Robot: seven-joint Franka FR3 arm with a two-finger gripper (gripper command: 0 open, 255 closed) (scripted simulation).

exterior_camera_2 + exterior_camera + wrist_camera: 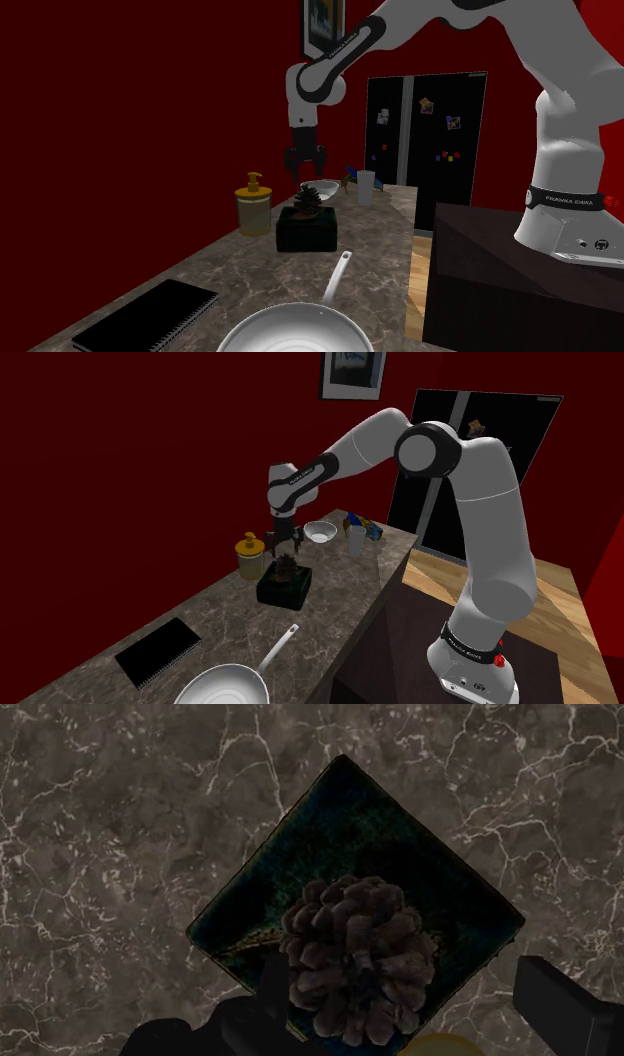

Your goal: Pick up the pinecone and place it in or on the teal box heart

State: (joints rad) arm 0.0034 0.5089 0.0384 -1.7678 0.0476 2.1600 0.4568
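Wrist view: the pinecone (358,959) was found resting on the dark teal box (300,844) on the worktop (100,824), straight beneath the jaws, which were spread wide and clasped nothing. With the jaws clear above it, only an upward retreat was judged left.

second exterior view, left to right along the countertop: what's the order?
Order: black notebook → yellow pump bottle → dark box with the pinecone on it → white cup. The pan and bowl overlap the box's span, so they are left out.
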